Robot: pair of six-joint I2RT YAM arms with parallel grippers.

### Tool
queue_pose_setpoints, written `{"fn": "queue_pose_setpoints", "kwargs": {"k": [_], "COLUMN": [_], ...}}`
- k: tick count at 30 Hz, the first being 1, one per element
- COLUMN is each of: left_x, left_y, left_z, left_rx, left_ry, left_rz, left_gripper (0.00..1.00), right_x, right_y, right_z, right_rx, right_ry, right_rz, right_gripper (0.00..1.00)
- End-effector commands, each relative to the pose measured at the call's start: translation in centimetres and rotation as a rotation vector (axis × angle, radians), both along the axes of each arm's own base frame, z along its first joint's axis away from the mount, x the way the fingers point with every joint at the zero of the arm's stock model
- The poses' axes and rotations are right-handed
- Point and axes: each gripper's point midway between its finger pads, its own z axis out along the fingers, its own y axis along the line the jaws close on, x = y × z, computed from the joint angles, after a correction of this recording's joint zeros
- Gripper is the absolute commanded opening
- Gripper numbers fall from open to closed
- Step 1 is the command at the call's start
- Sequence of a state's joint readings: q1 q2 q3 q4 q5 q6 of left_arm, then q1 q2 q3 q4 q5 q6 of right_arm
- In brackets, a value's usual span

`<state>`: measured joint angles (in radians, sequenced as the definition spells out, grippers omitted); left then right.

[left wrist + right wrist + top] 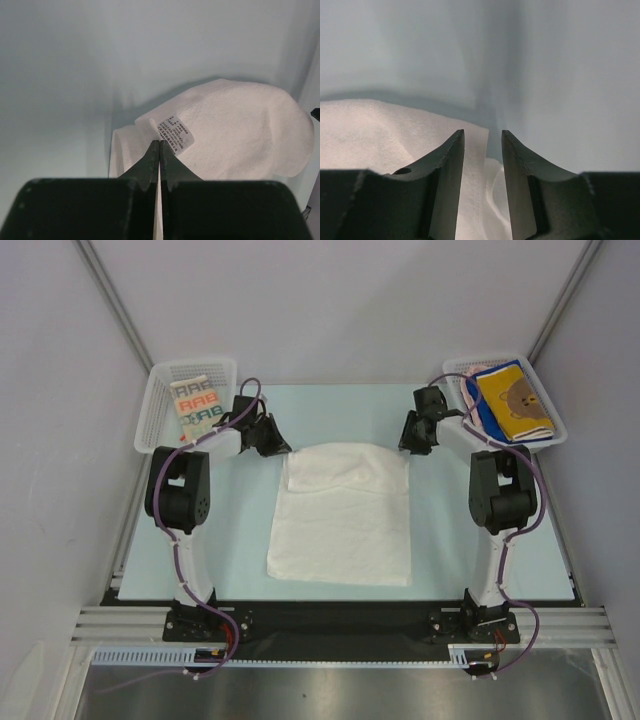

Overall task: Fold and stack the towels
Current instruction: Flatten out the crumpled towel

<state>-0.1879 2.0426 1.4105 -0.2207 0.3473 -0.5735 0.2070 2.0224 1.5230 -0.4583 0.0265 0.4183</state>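
A plain white towel (pixel 345 520) lies spread on the light blue mat, and its far edge is rumpled. My left gripper (pixel 280 447) sits at its far left corner. In the left wrist view that gripper (pixel 159 142) is shut, with a thin strip of white cloth pinched between its fingers, just below the towel (pixel 240 130) and its care label (pixel 176 131). My right gripper (pixel 408 445) is at the far right corner. In the right wrist view it (pixel 482 132) stands open, with the towel's edge (pixel 380 135) lying between and below its fingers.
A white mesh basket (pixel 160 390) at the far left holds the cream lettered towel (pixel 195 405). A second basket (pixel 550 425) at the far right holds the yellow bear towel (pixel 515 400) on top of blue and pinkish ones. Grey walls enclose the mat (pixel 150 540).
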Motion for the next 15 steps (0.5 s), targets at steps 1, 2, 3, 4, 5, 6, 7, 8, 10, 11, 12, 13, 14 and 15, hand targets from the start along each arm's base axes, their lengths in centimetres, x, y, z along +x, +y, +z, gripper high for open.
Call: {"fn": "queue_pose_setpoints", "kwargs": {"k": [1,2,3,4,5,6,7,8,10,11,12,13,14,15], "left_x": [1.2,1.2,1.2,1.3,1.3,1.4,1.4,1.4,1.6,1.8,1.9,2.0,2.1,2.3], "left_y": [-0.9,-0.9,-0.9,-1.0,-0.9,-0.9,-1.1,-1.1,-1.3,-1.3,-1.4,-1.5,-1.6,-1.6], "left_z": [2.8,2.7,2.9,3.0,3.1,3.2,3.4,3.6,4.1,4.4,4.7,4.9,5.6,6.1], "left_rx": [-0.021,-0.02,-0.02,-0.021,-0.019,-0.022,-0.024,-0.028,-0.039,-0.041,-0.046,-0.048,-0.055,-0.058], "left_ry": [-0.087,-0.084,-0.088,-0.093,-0.096,-0.099,-0.107,-0.112,-0.129,-0.138,-0.148,-0.16,-0.177,-0.196], "left_rz": [-0.04,-0.042,-0.043,-0.045,-0.045,-0.048,-0.051,-0.055,-0.06,-0.059,-0.063,-0.065,-0.069,-0.067], "left_gripper": [0.0,0.0,0.0,0.0,0.0,0.0,0.0,0.0,0.0,0.0,0.0,0.0,0.0,0.0], "right_x": [1.3,1.2,1.2,1.3,1.4,1.5,1.7,1.9,2.0,2.1,2.3,2.4,2.4,2.7], "right_y": [1.0,1.1,1.2,1.2,1.1,1.2,1.2,1.1,1.2,1.0,0.9,0.8,0.6,0.2], "right_z": [0.0,-0.1,-0.1,0.2,0.1,0.4,0.6,0.8,1.3,1.8,2.2,2.4,2.7,3.7], "right_rx": [0.024,0.026,0.028,0.029,0.028,0.03,0.032,0.031,0.046,0.042,0.043,0.044,0.044,0.03], "right_ry": [-0.015,-0.014,-0.015,-0.026,-0.026,-0.032,-0.038,-0.043,-0.049,-0.059,-0.071,-0.076,-0.082,-0.113], "right_rz": [0.007,0.006,0.005,0.006,0.004,0.005,0.005,0.004,0.01,0.006,0.004,0.003,0.001,-0.015], "right_gripper": [0.41,0.41,0.41,0.4,0.36,0.25,0.2,0.17,0.1,0.07,0.06,0.05,0.03,0.02]}}
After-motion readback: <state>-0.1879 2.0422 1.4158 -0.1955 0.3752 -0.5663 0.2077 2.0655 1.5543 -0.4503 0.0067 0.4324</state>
